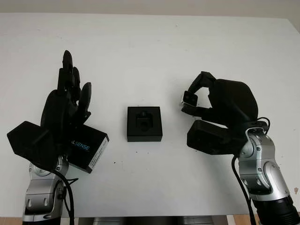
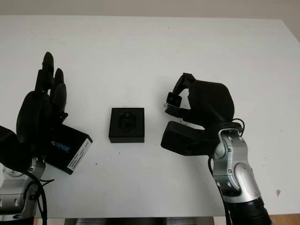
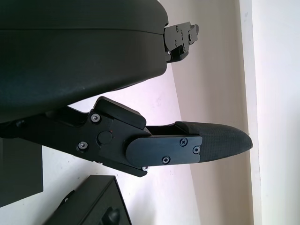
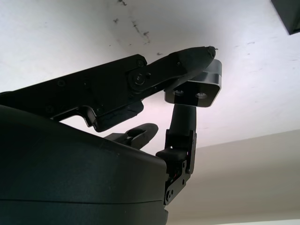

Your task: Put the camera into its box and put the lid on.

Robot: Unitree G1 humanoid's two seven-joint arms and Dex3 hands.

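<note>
Here, from the head, the square black box [image 1: 144, 123] sits open mid-desk [image 1: 154, 51]; the left hand [image 1: 65, 105] hovers released above its glossy lid [image 1: 89, 151]. Right wrist: the right hand [image 4: 187, 89] pinches the small silver, rounded camera [image 4: 199, 86] aloft.

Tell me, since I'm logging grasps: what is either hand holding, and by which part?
The right hand pinches the small silver camera by its body between fingertips, above the table right of the box. The left hand is open, over the lid.

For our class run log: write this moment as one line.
right hand: holds small silver camera | open black square box: empty | left hand: open, over black lid
</note>
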